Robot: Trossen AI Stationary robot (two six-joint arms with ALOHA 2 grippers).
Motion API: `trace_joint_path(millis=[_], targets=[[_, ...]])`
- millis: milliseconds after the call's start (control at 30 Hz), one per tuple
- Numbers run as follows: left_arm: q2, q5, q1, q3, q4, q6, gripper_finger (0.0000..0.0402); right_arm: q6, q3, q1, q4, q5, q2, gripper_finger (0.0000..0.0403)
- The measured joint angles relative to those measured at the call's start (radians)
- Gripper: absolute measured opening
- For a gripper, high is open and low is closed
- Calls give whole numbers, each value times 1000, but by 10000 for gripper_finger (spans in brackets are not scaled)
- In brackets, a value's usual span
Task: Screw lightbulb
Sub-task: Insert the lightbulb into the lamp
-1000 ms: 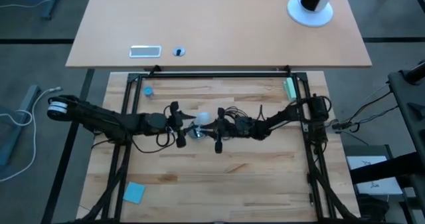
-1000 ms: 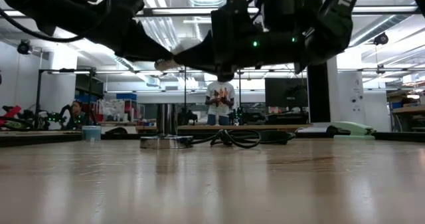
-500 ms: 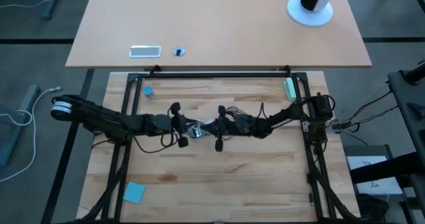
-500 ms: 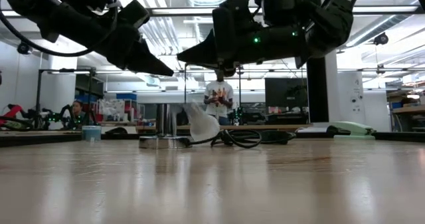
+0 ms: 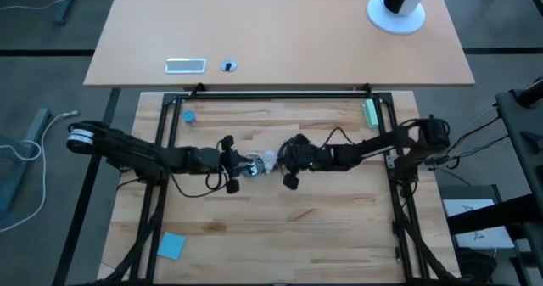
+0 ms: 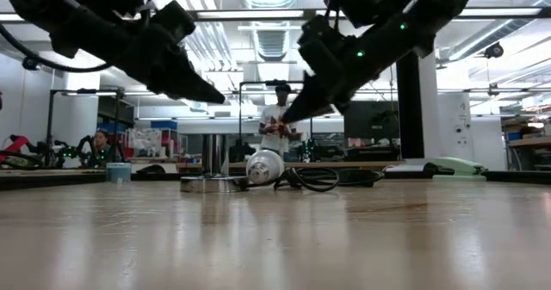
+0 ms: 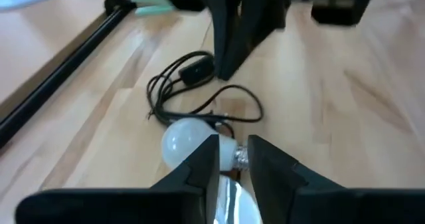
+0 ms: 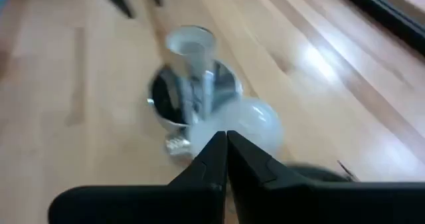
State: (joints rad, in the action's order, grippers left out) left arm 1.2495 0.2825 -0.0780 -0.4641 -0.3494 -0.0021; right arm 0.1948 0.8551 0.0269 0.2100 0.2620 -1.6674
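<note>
The white lightbulb point(image 5: 270, 159) lies on its side on the wooden table, its silvery screw base point(image 7: 239, 157) next to the round silver socket disc point(image 6: 212, 184). It also shows in the low view point(image 6: 264, 166) and the right wrist view point(image 8: 255, 121). My left gripper point(image 6: 217, 98) hangs above the socket with a narrow gap between its fingers point(image 7: 234, 147). My right gripper point(image 6: 287, 118) is shut point(image 8: 226, 139), slanting down above the bulb. Neither touches anything.
The socket's black cord point(image 7: 199, 98) lies coiled just beyond the bulb. A small blue cap point(image 5: 188, 115) sits far left, a blue pad point(image 5: 170, 245) near left, a green object point(image 5: 370, 112) far right. Black frame rails border the table. A person point(image 6: 277, 126) stands in the room behind.
The bulb was up in the air between the two grippers; it has fallen to the table, tipped over, and now lies on its side by the socket. My right gripper has drawn back a little toward the table's right edge and tipped to slant downward.
</note>
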Motion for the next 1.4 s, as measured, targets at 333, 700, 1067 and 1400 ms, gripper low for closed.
trace_joint_path(millis=[333,700,1067,1400], targets=[[169,21,0,-197,181,-76,91,155,6,-77,-100,-80,-6,35],[465,156,-3,-686,783,-372,132,137,3,-89,-202,-50,52,111],[696,162,15,-935,1086,-486,180,149,-38,-89,-483,-50,209,163],[744,145,17,-975,1093,-496,244,216,-194,-89,-463,-50,457,176]])
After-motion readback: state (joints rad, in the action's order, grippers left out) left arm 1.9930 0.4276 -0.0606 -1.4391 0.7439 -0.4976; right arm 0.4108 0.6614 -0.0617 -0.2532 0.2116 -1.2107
